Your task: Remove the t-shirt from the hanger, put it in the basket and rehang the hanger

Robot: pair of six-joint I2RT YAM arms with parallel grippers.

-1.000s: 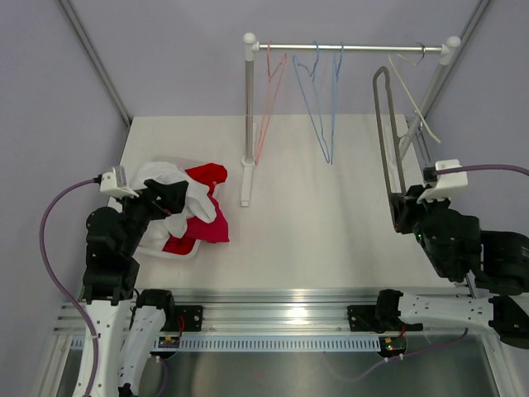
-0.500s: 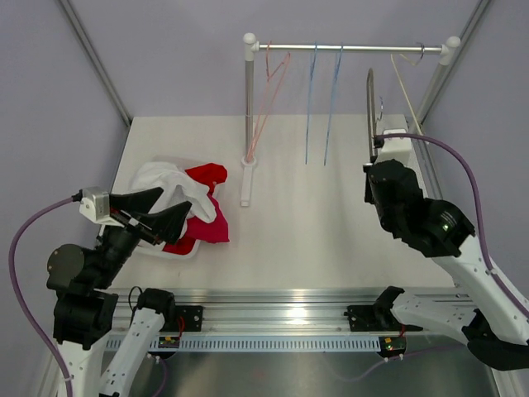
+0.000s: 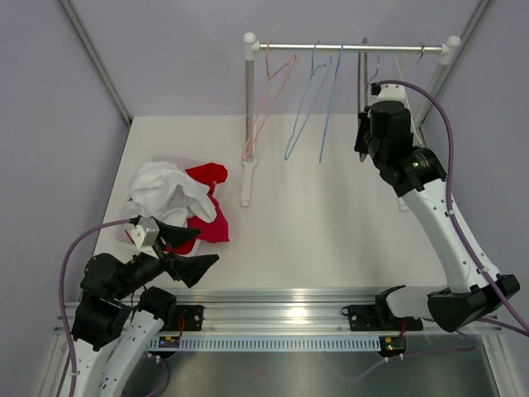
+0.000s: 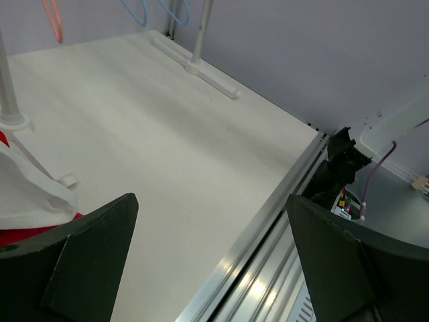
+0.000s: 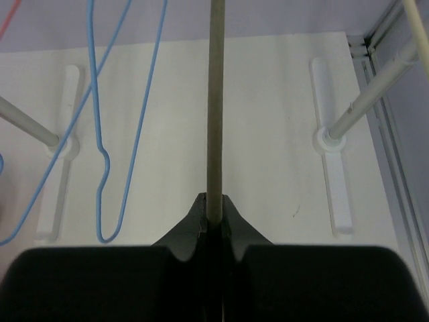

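The right gripper (image 5: 213, 206) pinches narrowly on the grey hanger (image 5: 214, 100), up by the rail (image 3: 347, 48) (blue hangers (image 5: 100, 201) dangle just beside it). The left gripper (image 3: 208, 246) gapes wide over the near edge of the table (image 3: 314, 215), close to the white t-shirt (image 3: 161, 184), which is heaped with a red garment (image 3: 213, 227) at the left.
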